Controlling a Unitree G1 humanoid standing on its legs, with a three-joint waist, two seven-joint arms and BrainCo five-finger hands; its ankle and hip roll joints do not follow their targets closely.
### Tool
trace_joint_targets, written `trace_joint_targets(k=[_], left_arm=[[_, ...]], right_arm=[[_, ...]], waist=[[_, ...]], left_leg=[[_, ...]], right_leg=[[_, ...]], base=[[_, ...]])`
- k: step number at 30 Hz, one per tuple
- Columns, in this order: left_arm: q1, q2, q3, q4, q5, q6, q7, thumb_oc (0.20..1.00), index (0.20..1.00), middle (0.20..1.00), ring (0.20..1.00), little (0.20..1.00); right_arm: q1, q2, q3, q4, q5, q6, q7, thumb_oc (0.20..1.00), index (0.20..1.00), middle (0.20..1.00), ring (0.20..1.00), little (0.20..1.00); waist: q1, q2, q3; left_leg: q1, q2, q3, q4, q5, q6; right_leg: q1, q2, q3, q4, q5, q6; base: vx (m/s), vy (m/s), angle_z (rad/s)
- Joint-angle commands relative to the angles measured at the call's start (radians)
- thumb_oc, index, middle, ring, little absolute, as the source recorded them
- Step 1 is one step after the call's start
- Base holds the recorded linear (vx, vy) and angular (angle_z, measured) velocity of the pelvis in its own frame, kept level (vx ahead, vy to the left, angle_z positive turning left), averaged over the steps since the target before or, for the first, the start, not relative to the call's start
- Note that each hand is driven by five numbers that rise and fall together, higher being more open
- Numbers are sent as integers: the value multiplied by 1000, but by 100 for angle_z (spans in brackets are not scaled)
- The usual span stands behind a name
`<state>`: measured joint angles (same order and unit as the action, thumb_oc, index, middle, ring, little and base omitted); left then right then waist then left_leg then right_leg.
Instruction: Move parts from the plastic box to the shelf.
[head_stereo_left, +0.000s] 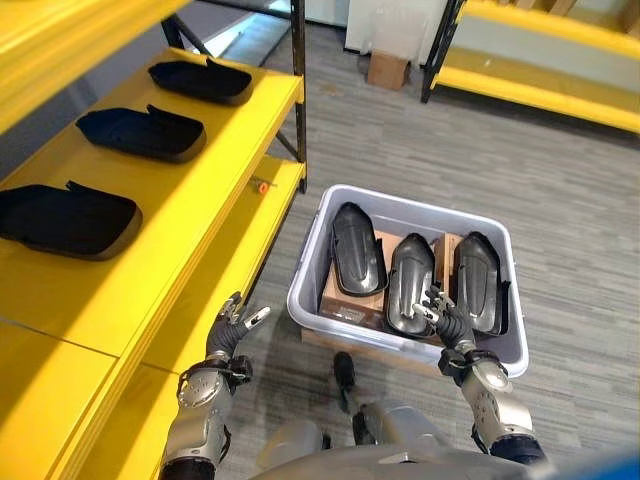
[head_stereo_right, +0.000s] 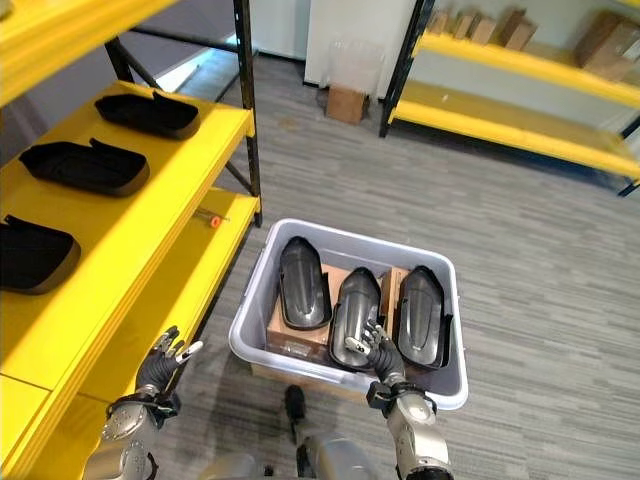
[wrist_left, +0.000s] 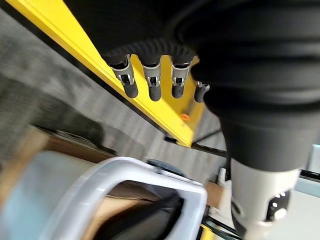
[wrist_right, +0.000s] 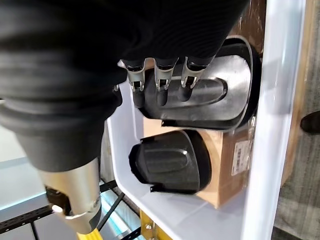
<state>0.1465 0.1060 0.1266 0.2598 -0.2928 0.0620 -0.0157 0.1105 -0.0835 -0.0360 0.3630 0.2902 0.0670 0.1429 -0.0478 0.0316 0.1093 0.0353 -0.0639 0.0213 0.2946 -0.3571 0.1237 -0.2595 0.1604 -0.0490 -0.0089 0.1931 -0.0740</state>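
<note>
Though smooth-walled, grey plastic box (head_stereo_left: 312, 262) of glossy, domed black parts (head_stereo_left: 411, 283)

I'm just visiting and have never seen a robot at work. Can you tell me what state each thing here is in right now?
Plastic box: on a cardboard box, open-topped, holding three parts.
Middle part: in the box, right hand over its near end.
Shelf parts: three lying in a row on the shelf.
Right hand: open.
Left hand: open, empty, beside the shelf.
</note>
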Motion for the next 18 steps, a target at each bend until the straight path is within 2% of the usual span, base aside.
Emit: trace_joint_targets(k=[1, 18], left_arm=[[-5, 4, -38, -64, 4, -52, -7, 1000, 1000, 1000, 1000, 1000], [6, 19, -53, -38, -13, -49, -9, 1000, 1000, 1000, 1000, 1000]], right_arm=[[28, -39, -19, -83, 8, -49, -9, 1000, 1000, 1000, 1000, 1000], [29, -58, -34, -71, 9, -45, -8, 1000, 1000, 1000, 1000, 1000]], waist=[[-20, 39, -20], [-42, 52, -41]], left_leg=[[107, 92, -5, -378, 387, -148], [126, 122, 5, -379, 394, -151]], right_leg=[[55, -112, 12, -38, -92, 86], [83, -87, 22, -59, -95, 78]], base=[[185, -69, -67], [68, -30, -8]])
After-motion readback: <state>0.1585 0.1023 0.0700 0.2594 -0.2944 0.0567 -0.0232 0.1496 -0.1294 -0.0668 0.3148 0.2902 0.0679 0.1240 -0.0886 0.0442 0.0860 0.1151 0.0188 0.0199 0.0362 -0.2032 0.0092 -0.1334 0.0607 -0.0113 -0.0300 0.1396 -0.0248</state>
